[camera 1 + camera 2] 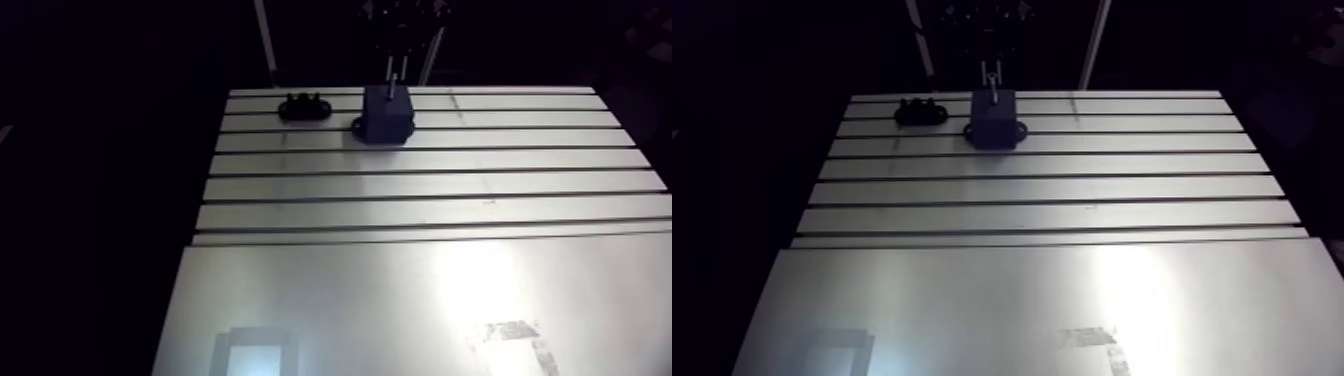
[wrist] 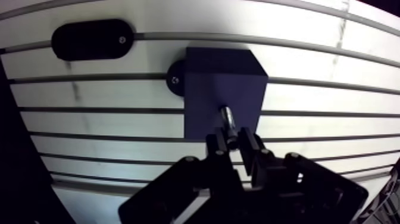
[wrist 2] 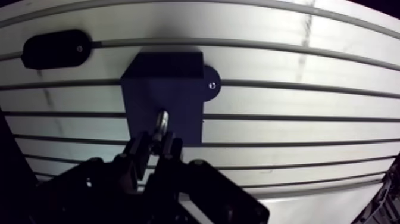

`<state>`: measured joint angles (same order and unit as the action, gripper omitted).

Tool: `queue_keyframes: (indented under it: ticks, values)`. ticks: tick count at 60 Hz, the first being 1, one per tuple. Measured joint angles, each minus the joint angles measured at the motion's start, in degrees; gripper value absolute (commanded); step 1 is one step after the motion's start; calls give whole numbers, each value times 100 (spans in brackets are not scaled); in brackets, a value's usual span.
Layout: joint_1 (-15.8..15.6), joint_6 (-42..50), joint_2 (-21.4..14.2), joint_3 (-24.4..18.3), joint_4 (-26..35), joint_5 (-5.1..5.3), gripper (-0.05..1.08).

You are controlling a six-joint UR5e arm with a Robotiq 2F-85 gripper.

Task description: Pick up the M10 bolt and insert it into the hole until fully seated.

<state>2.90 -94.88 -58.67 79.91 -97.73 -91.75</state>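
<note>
seen in the wrist view: gripper clenched on the m10 bolt, one black finger pressed to each side of the shaft, hardly any gap between. holds the bolt near its upper end, shaft pointing away from the fingertips and down onto the top face of the dark blue block. meets that face a little toward the six o'clock side of its middle, counting twelve o'clock as straight ahead of the fingers. cannot tell tip inside the hole from tip merely touching the face; hidden by the bolt itself.

in the arm view, comes down from the twelve o'clock edge as a dark wrist, roughly plumb, directly over the block at the far rows of the slotted table. below it a thin pale stretch of bolt shaft, upright, bare between fingertips and block top.

fixed on the table by a round foot with one screw at the block's base. at nine o'clock of the block in the arm view, just beside it yet apart, a black oval holder with small knobs on top. from the gripper, at about ten o'clock, off to the side of the block.
</note>
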Motion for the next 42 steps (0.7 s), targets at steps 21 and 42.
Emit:
queue_keyframes:
  ticks: [21,42]
  values:
    - [0,0,-3,30,-5,5,108]
    - [0,14,-3,102,-23,-4,108]
